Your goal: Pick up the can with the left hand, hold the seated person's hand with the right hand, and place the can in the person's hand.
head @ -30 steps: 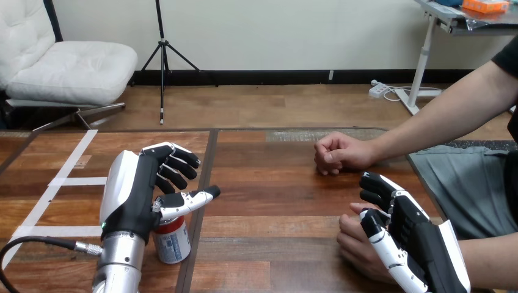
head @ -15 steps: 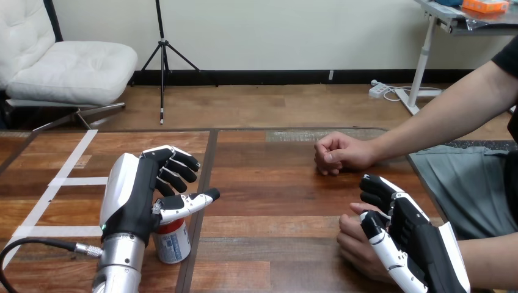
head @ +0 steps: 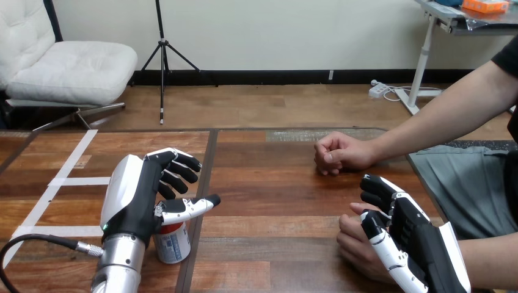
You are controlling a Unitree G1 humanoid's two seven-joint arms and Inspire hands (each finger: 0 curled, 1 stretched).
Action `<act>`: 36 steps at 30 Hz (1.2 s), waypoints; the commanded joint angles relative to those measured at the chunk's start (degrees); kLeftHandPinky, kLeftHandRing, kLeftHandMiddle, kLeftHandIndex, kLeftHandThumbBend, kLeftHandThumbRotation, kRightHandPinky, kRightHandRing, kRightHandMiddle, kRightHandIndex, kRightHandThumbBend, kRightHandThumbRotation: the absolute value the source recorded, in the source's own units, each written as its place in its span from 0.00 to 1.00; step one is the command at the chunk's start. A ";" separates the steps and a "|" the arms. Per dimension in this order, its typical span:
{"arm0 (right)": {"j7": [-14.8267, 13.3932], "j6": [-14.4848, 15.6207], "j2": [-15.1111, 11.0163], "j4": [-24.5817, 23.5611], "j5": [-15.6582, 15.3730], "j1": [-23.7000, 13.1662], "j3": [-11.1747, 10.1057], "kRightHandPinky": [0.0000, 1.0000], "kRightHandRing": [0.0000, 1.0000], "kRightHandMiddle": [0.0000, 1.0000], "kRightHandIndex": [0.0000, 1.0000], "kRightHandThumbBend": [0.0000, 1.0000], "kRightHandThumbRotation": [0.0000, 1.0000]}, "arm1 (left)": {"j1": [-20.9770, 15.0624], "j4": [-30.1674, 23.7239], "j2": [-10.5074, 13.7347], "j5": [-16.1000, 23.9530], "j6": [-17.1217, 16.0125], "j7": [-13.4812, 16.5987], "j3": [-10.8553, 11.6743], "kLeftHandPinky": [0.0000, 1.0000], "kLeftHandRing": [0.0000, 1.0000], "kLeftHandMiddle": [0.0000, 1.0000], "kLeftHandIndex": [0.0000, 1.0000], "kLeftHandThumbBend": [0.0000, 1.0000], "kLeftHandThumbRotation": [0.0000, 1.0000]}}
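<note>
A red and white can stands upright on the wooden table near its front edge, left of the middle. My left hand hovers just over it, open, with loosely bent fingers and the thumb stretched out above the can's top; most of the can's top is hidden. At the lower right my right hand hovers above the person's hand, which rests on the table. Its thumb is in the air above that hand and its bent fingers stand past it in the air, not closed round it.
The person's other hand rests as a fist on the table further back. White tape lines cross the table's left part. The table's right edge runs close behind my right hand.
My left hand has sunk a little towards the can, thumb lower over its top. The right hand and both of the person's hands have stayed put.
</note>
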 commanded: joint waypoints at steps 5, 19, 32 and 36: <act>-0.15 -1.27 -0.51 -0.32 0.60 -3.59 -0.21 0.78 0.85 0.86 0.83 0.56 0.66 | -0.24 -2.87 0.18 -1.36 -1.09 1.30 1.31 0.49 0.57 0.61 0.60 0.86 0.00; 0.51 -0.70 -0.89 -0.40 1.42 -4.01 -0.42 0.78 0.85 0.86 0.83 0.57 0.66 | 0.54 4.52 -6.25 -12.80 -8.32 6.11 5.46 0.61 0.68 0.72 0.71 0.81 0.00; 0.10 -0.41 -0.56 -1.08 -0.45 -3.64 0.11 0.79 0.85 0.86 0.83 0.56 0.65 | -0.50 11.12 -7.64 -12.38 -8.89 9.81 5.45 0.66 0.73 0.77 0.77 0.76 0.00; -0.08 -0.33 -0.42 -1.09 -0.65 -3.61 0.10 0.78 0.85 0.86 0.83 0.55 0.65 | -0.50 11.30 -7.06 -11.66 -7.94 9.68 5.13 0.65 0.73 0.76 0.76 0.75 0.00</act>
